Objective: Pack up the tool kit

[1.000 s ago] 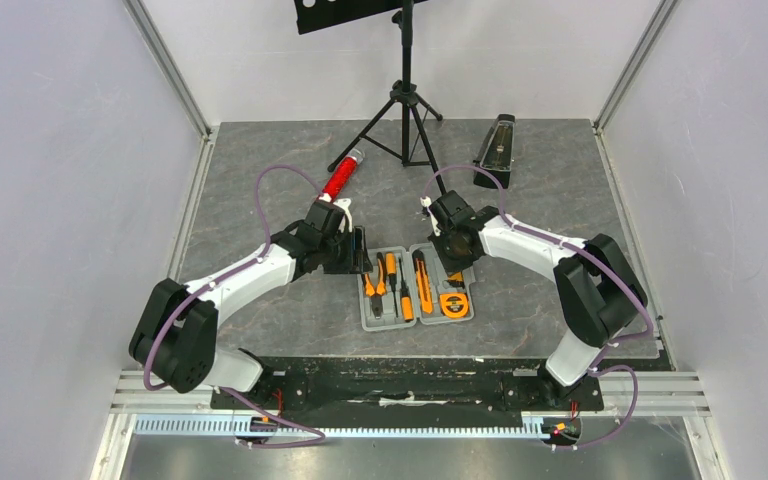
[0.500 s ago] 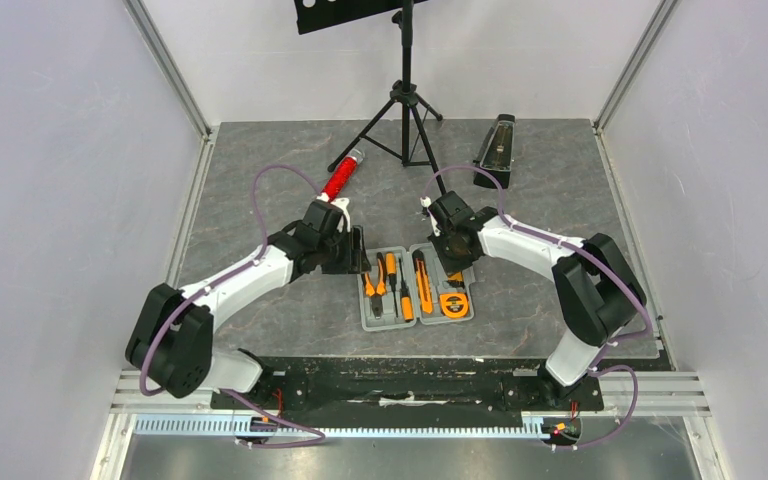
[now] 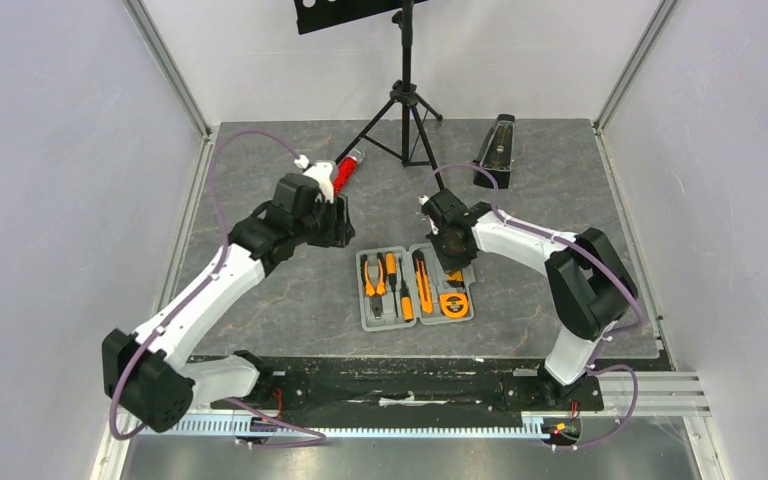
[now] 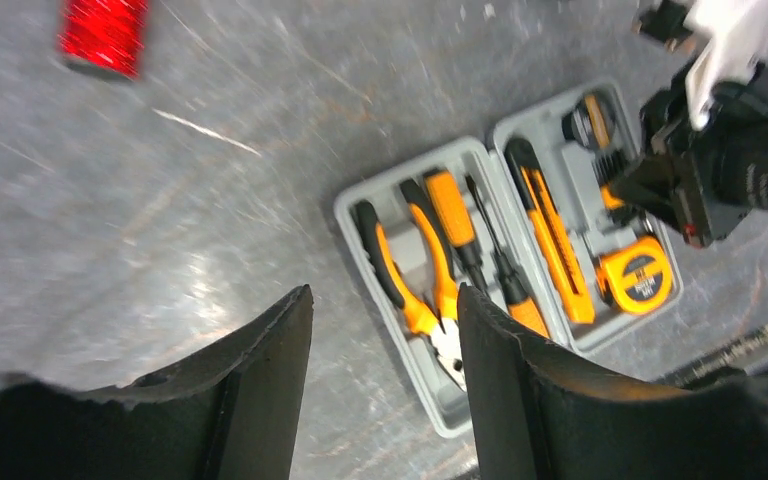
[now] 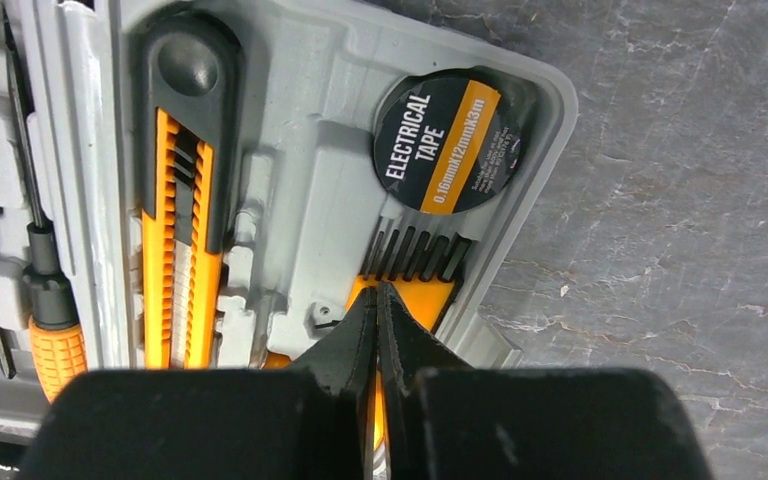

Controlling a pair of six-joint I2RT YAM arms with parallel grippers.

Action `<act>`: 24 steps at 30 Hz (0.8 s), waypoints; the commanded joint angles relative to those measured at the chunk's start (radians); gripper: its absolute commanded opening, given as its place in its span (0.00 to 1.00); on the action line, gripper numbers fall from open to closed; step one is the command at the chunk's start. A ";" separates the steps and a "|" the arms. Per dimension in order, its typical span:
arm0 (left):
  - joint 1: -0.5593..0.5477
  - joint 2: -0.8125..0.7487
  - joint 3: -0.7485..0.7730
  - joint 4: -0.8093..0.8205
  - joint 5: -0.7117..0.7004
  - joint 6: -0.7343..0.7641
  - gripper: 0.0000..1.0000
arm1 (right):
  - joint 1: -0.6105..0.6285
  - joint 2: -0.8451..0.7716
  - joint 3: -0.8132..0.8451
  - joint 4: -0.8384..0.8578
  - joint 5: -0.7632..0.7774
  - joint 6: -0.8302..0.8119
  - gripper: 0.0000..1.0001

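Note:
The grey tool kit case (image 3: 368, 322) lies open and flat at the table's near middle. Its left half holds orange-and-black pliers (image 4: 415, 270) and screwdrivers (image 4: 460, 225). Its right half holds a knife (image 5: 185, 200), a roll of electrical tape (image 5: 450, 145) and a round tape measure (image 4: 638, 280). My left gripper (image 3: 340, 222) is open and empty, raised to the left of the case and behind it. My right gripper (image 5: 375, 292) is shut with nothing between its fingers. Its tips point down at an orange piece (image 5: 430, 298) in the case's right half, below the tape roll.
A red glittery cylinder (image 3: 343, 172) lies behind my left gripper. A music stand's tripod (image 3: 405, 110) stands at the back centre, and a black metronome (image 3: 495, 150) at the back right. Grey walls close in both sides.
My left arm has pulled up and away from the case's left edge toward the back left, still open. My right gripper stays over the case's right half and has closed fully.

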 commanded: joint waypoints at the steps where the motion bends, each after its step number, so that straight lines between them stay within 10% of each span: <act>1: 0.032 -0.095 0.061 -0.032 -0.161 0.153 0.61 | -0.004 0.292 -0.143 -0.066 0.171 0.004 0.01; 24: 0.072 -0.262 -0.091 0.076 -0.290 0.199 0.62 | 0.062 0.105 0.196 -0.230 0.265 0.010 0.15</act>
